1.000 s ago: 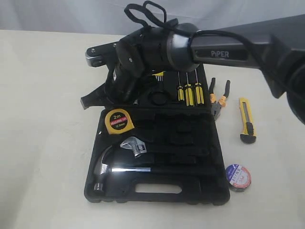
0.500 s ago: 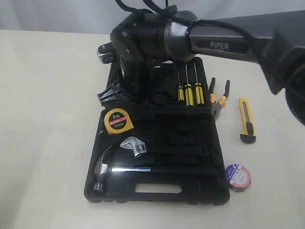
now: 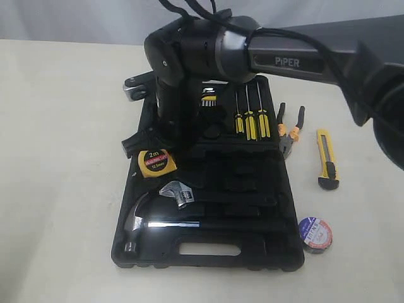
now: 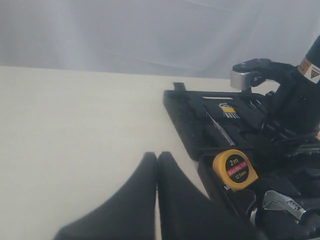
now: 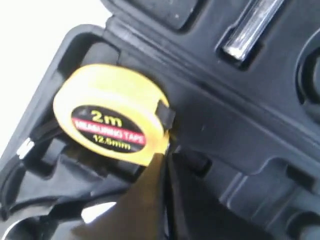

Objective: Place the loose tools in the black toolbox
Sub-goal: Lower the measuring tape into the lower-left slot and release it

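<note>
The black toolbox (image 3: 278, 252) lies open on the table, its near half holding a hammer (image 3: 148, 221) and an adjustable wrench (image 3: 178, 191), its far half 3 screwdrivers (image 3: 251, 123). Of the 4 loose tools, by my count 1 is in and 3 are left. The pliers (image 3: 289, 134) lie on the table just beside the case's right edge, the utility knife (image 3: 327, 161) further right, well clear of it. The tape measure (image 3: 156, 162) sits in the near half's far left corner, label up; whether it is fully seated in its recess I cannot tell. The tape roll (image 3: 315, 233) rests on the table near the case's near right corner.

The right gripper (image 5: 162, 167) has its fingers pressed together, tips touching the tape measure's edge and pinching nothing; it looks to be nudging it home. The left gripper (image 4: 157, 162) is likewise pressed together and empty, hanging over bare table beside the case.

Behind is a pale grey cloth backdrop (image 3: 76, 19). The table (image 3: 57, 158) is a plain cream matte surface
</note>
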